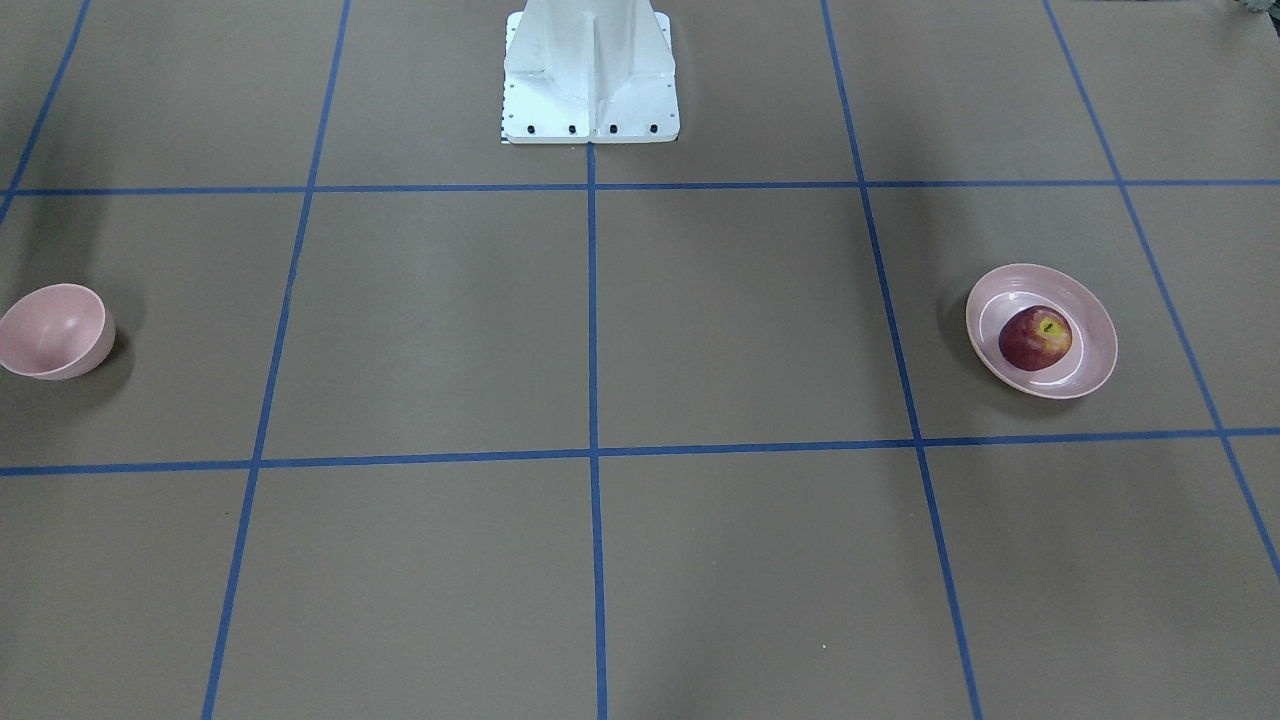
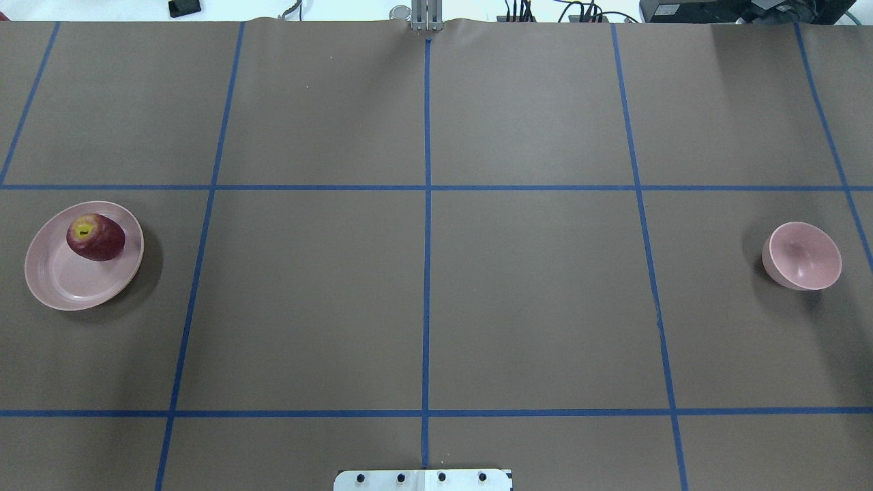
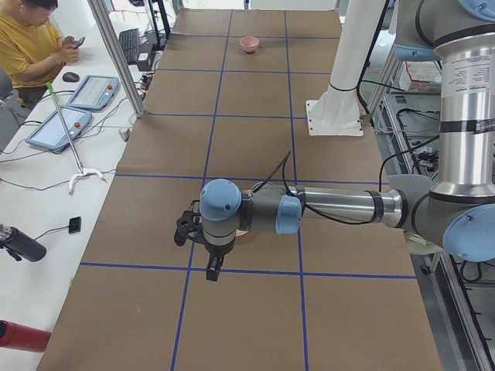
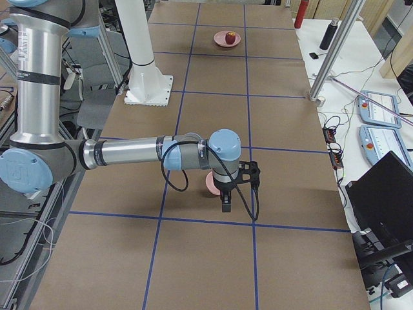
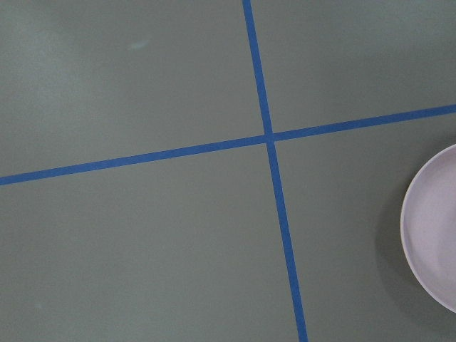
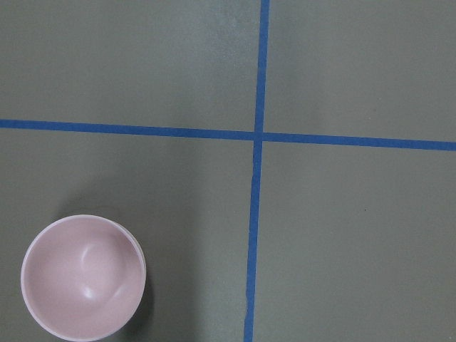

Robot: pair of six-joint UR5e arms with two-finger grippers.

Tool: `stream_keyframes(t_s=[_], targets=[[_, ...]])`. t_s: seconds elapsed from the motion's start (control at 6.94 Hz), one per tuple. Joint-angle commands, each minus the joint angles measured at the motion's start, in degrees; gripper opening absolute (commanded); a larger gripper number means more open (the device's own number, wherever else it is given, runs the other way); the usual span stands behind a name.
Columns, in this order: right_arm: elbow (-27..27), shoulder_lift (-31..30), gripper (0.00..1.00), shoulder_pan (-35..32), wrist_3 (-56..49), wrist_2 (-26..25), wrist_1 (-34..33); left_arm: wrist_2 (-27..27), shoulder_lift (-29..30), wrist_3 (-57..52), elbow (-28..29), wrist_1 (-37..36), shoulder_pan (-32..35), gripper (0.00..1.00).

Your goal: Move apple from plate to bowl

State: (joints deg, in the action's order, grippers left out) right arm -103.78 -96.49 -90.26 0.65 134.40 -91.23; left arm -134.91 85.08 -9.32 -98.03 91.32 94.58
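The long table covered with matte brown paper (image 2: 532, 286) is divided into rectangles by lines of blue tape (image 2: 427, 273). At the middle of its robot-side edge stands the white metal pedestal (image 1: 590, 75), bolted down through its flat foot.

The 2 arms have nearly the same pose. In the left side view, the grey and light-blue left arm (image 3: 332, 209) has its upper segment upright. It bends at the elbow, and the forearm reaches level over the table. The wrist turns downward, so the black left gripper (image 3: 212, 272) points at the paper and hangs above it, near the plate. The right arm (image 4: 129, 153), seen in the right side view, is folded in the same way. The black right gripper (image 4: 225, 205) also points down above the paper, close beside the bowl. For both grippers I cannot tell if the jaws are apart or together, because only the side views show them.

The wide, shallow, glossy pale pink plate (image 2: 61, 286) sits at the robot's left end of the table. The small, deep, matte pale pink bowl (image 2: 805, 258) sits at the right end, well apart from the plate, its opening up. The small round dark red apple (image 2: 95, 236) with a yellow patch around its stem lies on the plate, stem side turned up.
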Motion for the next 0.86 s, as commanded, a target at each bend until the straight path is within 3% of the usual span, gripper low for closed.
stream_keyframes(t_s=[0.0,0.14,0.43,0.72], targets=[[-0.2,-0.5,1.0,0.0,0.0,0.3,2.7,0.0,0.0,0.0,-0.3,0.0,0.0,0.99],[-0.5,-0.3,1.0,0.0,0.1,0.4,2.9,0.0,0.1,-0.2,-1.9,0.0,0.0,0.99],[-1.2,0.5,1.0,0.3,0.8,5.9,2.6,0.1,0.1,-0.5,-2.3,0.8,0.0,0.99],[-1.9,0.7,1.0,2.6,0.8,5.4,3.9,0.0,1.0,0.0,-1.6,0.9,0.0,0.99]])
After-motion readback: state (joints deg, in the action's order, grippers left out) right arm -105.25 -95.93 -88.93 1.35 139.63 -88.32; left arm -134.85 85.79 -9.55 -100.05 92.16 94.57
